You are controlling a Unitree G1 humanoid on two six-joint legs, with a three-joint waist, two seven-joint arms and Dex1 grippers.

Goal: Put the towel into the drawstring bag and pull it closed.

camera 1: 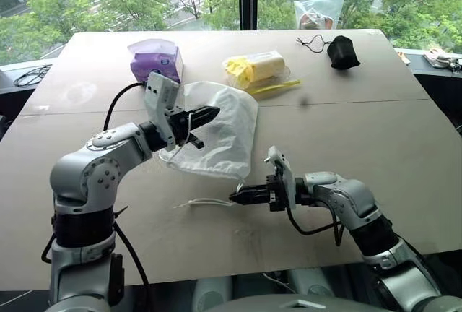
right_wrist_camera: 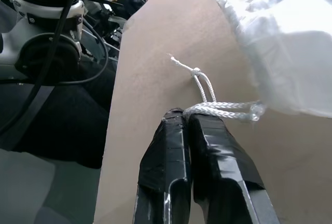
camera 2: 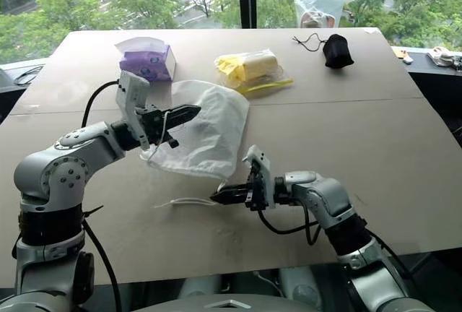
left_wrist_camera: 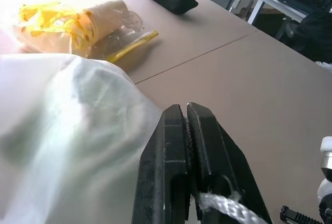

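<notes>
Towel (left_wrist_camera: 98, 99) inside drawstring bag (camera 1: 224, 128), pale green through fabric. Left end effector (camera 1: 204, 116) clamps cord at lifted bag; right end effector (camera 1: 242, 196) clamps cord (right_wrist_camera: 218, 107) on worktop (camera 1: 361, 131). Remaining: cinch mouth.

Head eyes look down over the table (camera 1: 375, 153) (near-identical views); wrist cameras sit close along their fingers, sharing the bag (left_wrist_camera: 67, 130).
</notes>
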